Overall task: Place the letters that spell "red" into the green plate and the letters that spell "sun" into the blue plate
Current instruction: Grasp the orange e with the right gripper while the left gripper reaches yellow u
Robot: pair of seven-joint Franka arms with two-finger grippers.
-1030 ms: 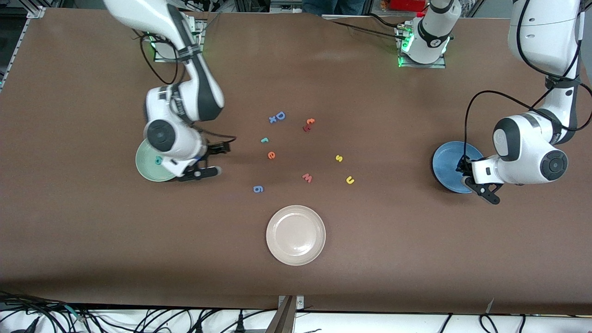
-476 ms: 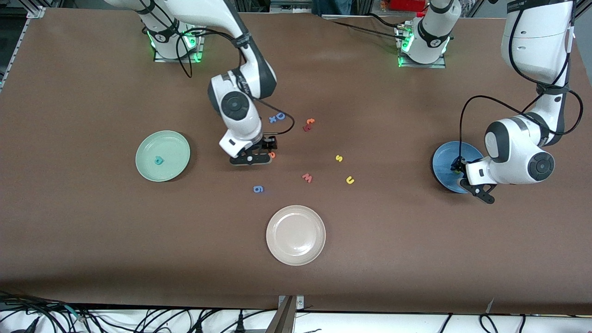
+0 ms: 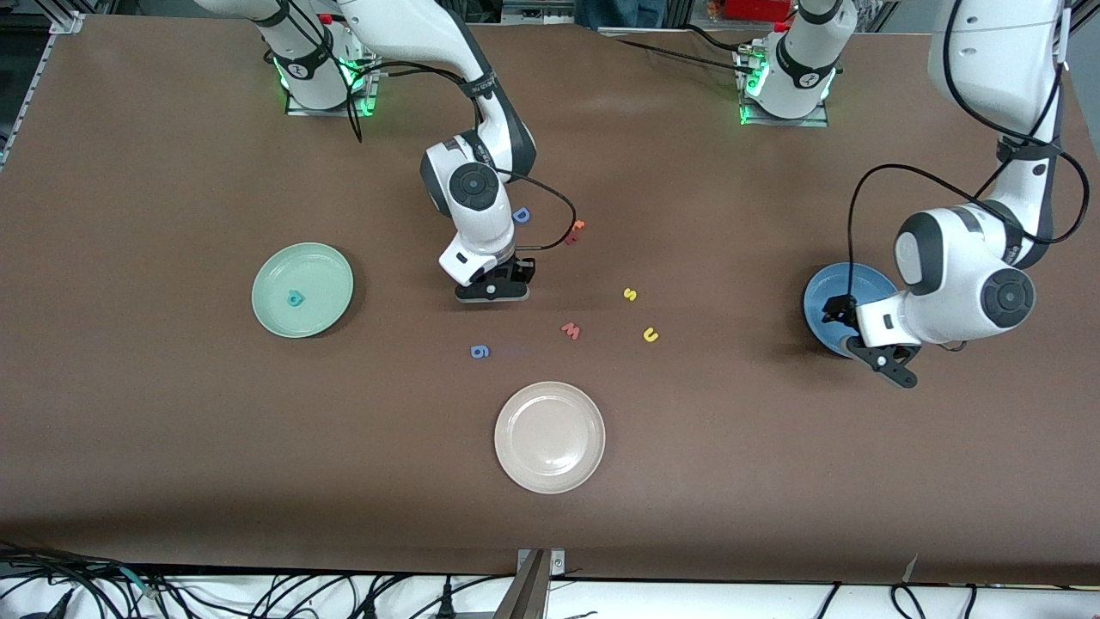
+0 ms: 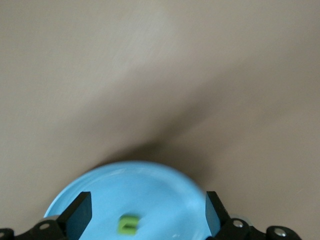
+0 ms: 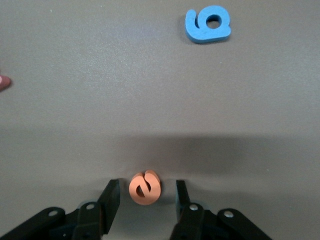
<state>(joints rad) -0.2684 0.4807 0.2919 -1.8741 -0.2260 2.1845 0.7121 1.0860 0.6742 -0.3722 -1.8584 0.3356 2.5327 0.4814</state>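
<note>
Two grippers: right gripper [image 5: 144,196] straddles the orange e [image 5: 145,188], fingers apart beside a blue 6 [image 5: 207,24]; left gripper [image 4: 147,217] gapes empty.

beige plate [image 3: 549,437], blue 6 [image 3: 480,351], red w [image 3: 571,330], blue d [image 3: 522,215].

The front view looks down from high across the worktop [image 3: 172,430], facing both bases. Each wrist view sits close above its own fingers: the left shares the blue plate [image 4: 150,185] with the front view, the right the blue 6 [image 5: 207,24].
</note>
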